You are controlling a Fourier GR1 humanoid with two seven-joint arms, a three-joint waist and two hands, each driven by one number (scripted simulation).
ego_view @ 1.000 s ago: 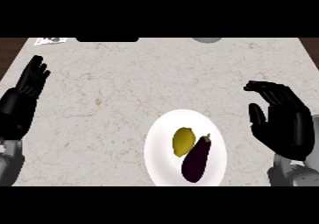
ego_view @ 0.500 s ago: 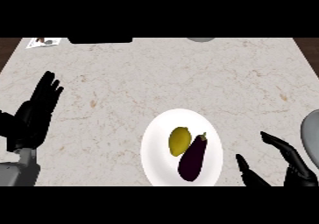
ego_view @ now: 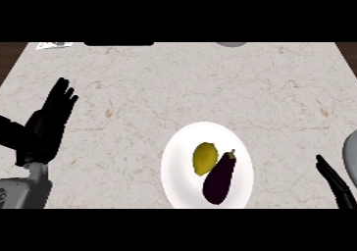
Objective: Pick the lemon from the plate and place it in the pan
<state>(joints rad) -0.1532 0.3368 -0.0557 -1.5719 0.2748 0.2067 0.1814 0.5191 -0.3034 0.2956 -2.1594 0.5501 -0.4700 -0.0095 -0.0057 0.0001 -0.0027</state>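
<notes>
Judging by how things lie, the task is barely begun: the lemon (ego_view: pixel 204 158) sits on the white plate (ego_view: pixel 178 147) in the lower middle of the frame, touching or just beside a dark purple eggplant (ego_view: pixel 221 179) that lies to its right, stem toward the top. Nothing grips the lemon. A grey curved shape at the right edge of the frame, about level with the plate, may be the pan (ego_view: pixel 354 157), though too little of it shows to be sure; nothing lies on the part in view. All of the work is left: reach, grasp, lift, carry right, release.

At the lower right corner the right robot hand (ego_view: pixel 336 182) shows only as dark fingers pointing up and left, straight, holding nothing, well to the right of the plate's rim, nearer the grey shape. At the left of the frame the left robot hand (ego_view: pixel 45 128) rests open above the counter (ego_view: pixel 174 83), fingers up, empty, well apart from the plate
</notes>
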